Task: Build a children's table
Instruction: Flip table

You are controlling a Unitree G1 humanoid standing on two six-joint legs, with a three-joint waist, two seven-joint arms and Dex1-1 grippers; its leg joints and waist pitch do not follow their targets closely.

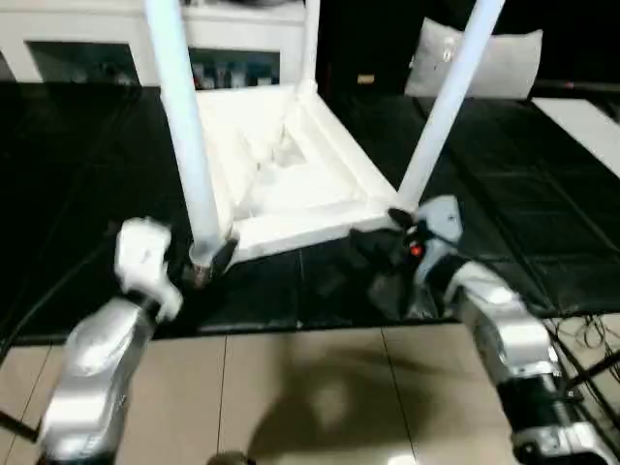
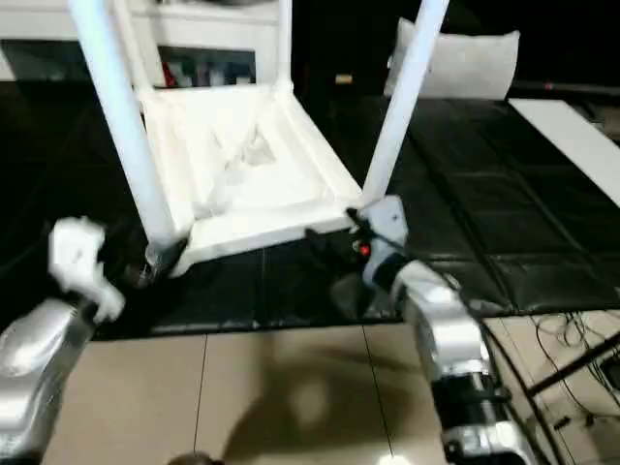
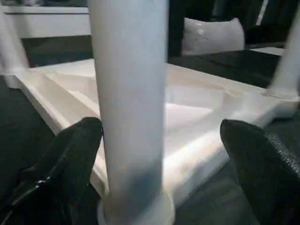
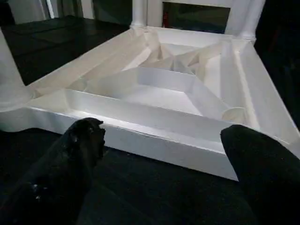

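**Upturned table on the black mat, both grippers spread**

We look down on a black padded mat (image 1: 542, 223) laid over a work table above a tan tiled floor (image 1: 291, 387). At the far side of the room stands a white cabinet (image 1: 242, 44) with glass-fronted shelves, and a pale cushion (image 1: 484, 63) lies to its right against the dark.

The children's table (image 1: 291, 179) lies upside down on the mat, its ribbed white underside facing up, with round white legs rising from its corner sockets.

Our left gripper (image 3: 159, 173) is at the near left corner, its black fingers (image 3: 70, 159) wide apart on either side of the near left leg (image 1: 184, 126); we cannot tell whether they touch it. Our right gripper (image 4: 161, 164) is just beside the near right corner, at the foot of the near right leg (image 1: 446, 107), fingers likewise spread wide and facing the table's near edge, holding nothing. Thin cables (image 1: 581, 334) trail over the tiles at far right.
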